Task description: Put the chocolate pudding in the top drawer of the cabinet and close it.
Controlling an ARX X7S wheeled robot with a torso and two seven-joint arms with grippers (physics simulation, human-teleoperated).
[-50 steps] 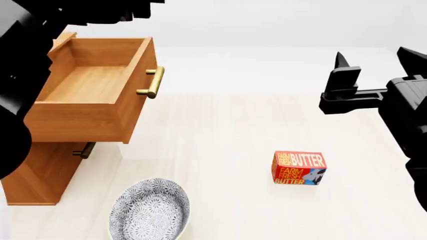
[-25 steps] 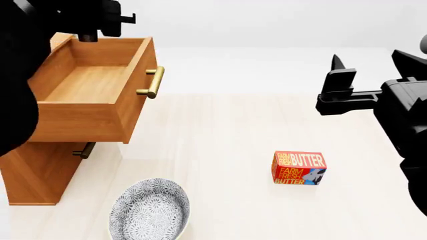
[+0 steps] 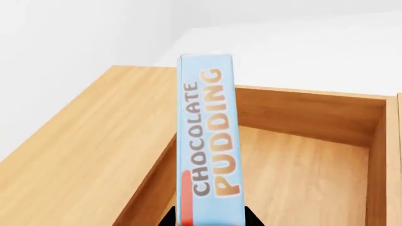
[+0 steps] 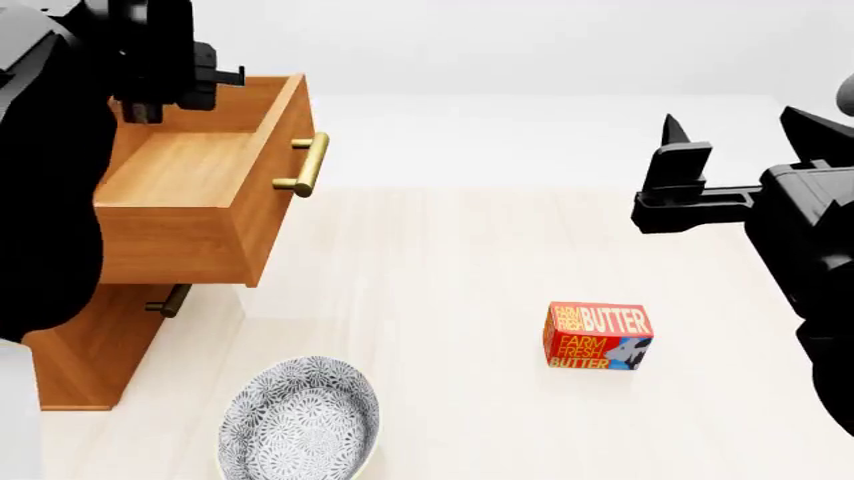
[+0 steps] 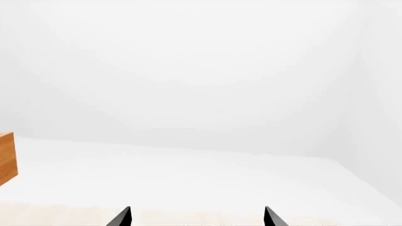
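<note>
1. My left gripper [image 3: 210, 221]: clamped on the light blue flat chocolate pudding box [image 3: 207, 141], held edge-up over the cavity of the open light brown wooden top drawer [image 4: 214, 170]; the head view hides the box behind my black left arm at 10 o'clock.
2. Light brown wooden cabinet [image 4: 80, 350] with brass bar handles: at 9 o'clock, top drawer pulled fully out, lower drawer shut beneath it.
3. Grey-and-white patterned ceramic bowl [image 4: 299, 420]: at 7 o'clock on the pale wooden table [image 4: 441, 300], near the cabinet's front.
4. Red-orange "Farm Fresh Butter" box [image 4: 598, 336]: at 5 o'clock, well apart from the bowl.
5. My right gripper [image 4: 741, 125]: at 3 o'clock, raised above the table, fingers spread, empty.
</note>
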